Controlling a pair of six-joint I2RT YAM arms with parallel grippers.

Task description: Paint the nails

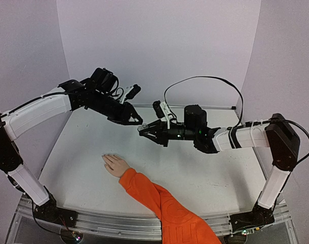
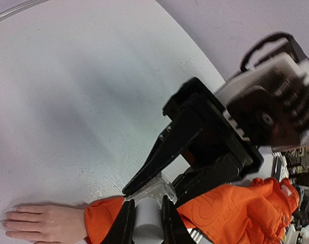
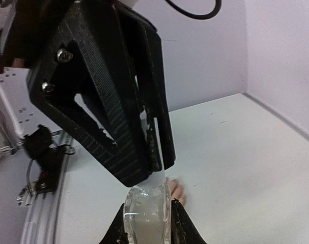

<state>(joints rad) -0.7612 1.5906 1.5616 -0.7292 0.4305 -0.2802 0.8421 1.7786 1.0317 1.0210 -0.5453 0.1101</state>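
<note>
A small pale hand (image 1: 116,165) lies flat on the white table at the end of a bright orange sleeve (image 1: 159,203); its nails are too small to make out. My two grippers meet in the air above and behind it. My right gripper (image 1: 142,132) is shut on a small clear glass bottle (image 3: 146,221) with pale liquid inside. My left gripper (image 1: 139,122) is shut on the bottle's white cap (image 2: 146,221), which is still against the bottle's neck. The hand also shows in the left wrist view (image 2: 42,222), and partly behind the bottle in the right wrist view (image 3: 178,190).
Pale walls close the table at the back and both sides. An aluminium rail (image 1: 118,219) runs along the near edge between the arm bases. A black cable (image 1: 205,79) loops above the right arm.
</note>
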